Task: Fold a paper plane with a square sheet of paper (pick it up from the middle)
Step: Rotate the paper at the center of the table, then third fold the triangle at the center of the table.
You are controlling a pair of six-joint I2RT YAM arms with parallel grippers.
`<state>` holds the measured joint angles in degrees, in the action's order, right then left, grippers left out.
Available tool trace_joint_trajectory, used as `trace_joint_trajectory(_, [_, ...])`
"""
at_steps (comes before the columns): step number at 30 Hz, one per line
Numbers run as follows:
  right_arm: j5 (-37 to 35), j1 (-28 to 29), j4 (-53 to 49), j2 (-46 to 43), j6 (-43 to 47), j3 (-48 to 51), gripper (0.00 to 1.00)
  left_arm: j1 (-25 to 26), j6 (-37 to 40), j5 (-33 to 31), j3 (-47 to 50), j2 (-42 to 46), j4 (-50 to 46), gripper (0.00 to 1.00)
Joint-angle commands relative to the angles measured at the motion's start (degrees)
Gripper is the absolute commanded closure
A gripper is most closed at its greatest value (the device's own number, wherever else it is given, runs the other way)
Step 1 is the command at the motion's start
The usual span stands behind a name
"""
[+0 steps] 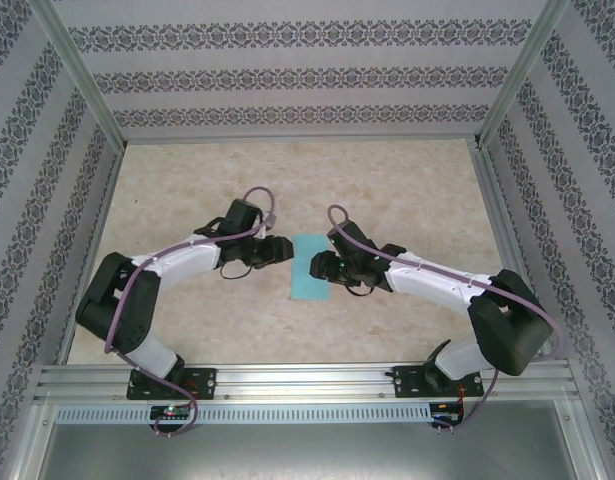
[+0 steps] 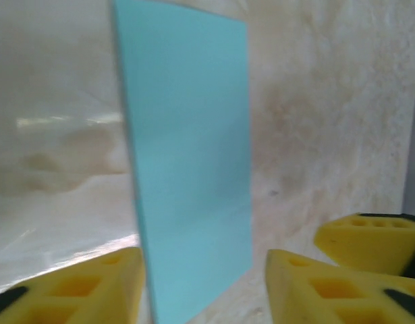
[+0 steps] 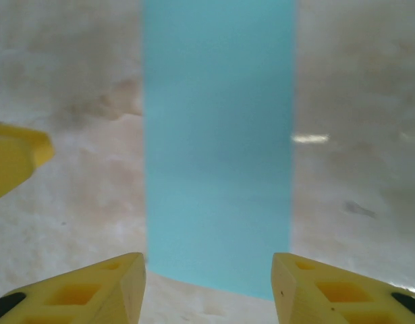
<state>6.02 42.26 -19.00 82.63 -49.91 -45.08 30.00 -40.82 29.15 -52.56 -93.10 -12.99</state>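
Observation:
The square sheet of paper (image 1: 308, 268) lies on the table as a narrow turquoise rectangle between my two grippers. In the top view my left gripper (image 1: 283, 250) sits at its upper left edge and my right gripper (image 1: 321, 266) at its right edge. From the left wrist, the paper (image 2: 194, 169) runs between my open left gripper (image 2: 204, 277), its left edge close to the left finger (image 2: 92, 290). My right gripper (image 3: 207, 270) stands open just short of the near end of the paper (image 3: 217, 148). No paper plane shape shows.
The marbled beige table (image 1: 407, 190) has a metal frame and patterned walls around it. A yellow finger of the other gripper shows at the right of the left wrist view (image 2: 369, 239) and at the left of the right wrist view (image 3: 11, 158).

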Motion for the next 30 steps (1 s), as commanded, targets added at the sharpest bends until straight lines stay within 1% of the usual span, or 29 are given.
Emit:
trace_joint_trajectory(1, [-1.2, -0.5, 3.4, -3.2, -8.1, 3.0, 0.45, 3.3, -2.8, 2.9, -3.2, -3.6, 5.1, 0.6])
trace_joint_trajectory(4, [-0.8, -0.8, 4.2, -3.6, -9.9, 4.6, 0.44, 4.7, -3.8, 2.7, -4.6, -7.4, 4.8, 0.68])
trace_joint_trajectory(8, [1.3, -0.8, 6.2, -2.7, -11.4, 5.8, 0.44, 5.1, -4.3, 1.8, -4.8, -10.7, 4.7, 0.75])
trace_joint_trajectory(12, [2.7, -0.6, 7.4, -1.5, -12.9, 6.1, 0.46, 5.1, -3.7, -0.2, -4.6, -11.9, 3.6, 0.76])
trace_joint_trajectory(17, [3.1, -0.3, 6.6, 0.5, -13.3, 5.5, 0.47, 5.1, -2.6, -3.7, -4.1, -12.4, 1.6, 0.81])
trace_joint_trajectory(30, [5.4, 1.2, 5.1, 5.1, -12.6, 4.0, 0.47, 4.5, -3.9, -5.2, 0.6, -13.3, 2.7, 0.81])
